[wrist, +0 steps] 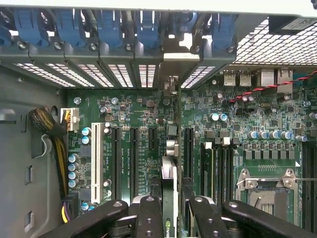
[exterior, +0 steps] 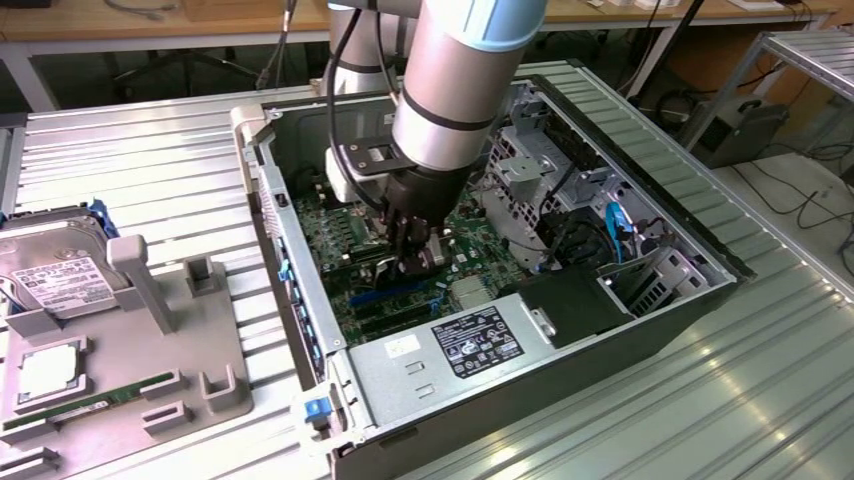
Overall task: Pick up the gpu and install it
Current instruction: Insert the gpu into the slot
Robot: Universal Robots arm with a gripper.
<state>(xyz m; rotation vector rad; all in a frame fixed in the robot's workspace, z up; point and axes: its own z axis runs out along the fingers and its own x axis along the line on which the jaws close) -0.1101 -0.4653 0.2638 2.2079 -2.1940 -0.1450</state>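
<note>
The gpu (wrist: 169,181) is a thin black card seen edge-on, standing upright among the long black expansion slots of the green motherboard (wrist: 143,114). Its silver bracket (wrist: 174,74) reaches up to the rear slot openings of the case. My gripper (wrist: 171,218) is shut on the card, with one black finger (wrist: 148,215) pressed on each side. In the exterior view my gripper (exterior: 411,255) is deep inside the open computer case (exterior: 667,240), over the motherboard, with the gpu (exterior: 396,272) dark beneath it. Whether the card sits fully in a slot I cannot tell.
The power supply (exterior: 454,345) lies close to the gripper at the case's near end. Drive cages and cables (exterior: 587,230) are toward the exterior view's right. A grey holder (exterior: 134,340) at the exterior view's left carries a hard drive (exterior: 60,280) and a green RAM stick (exterior: 94,400).
</note>
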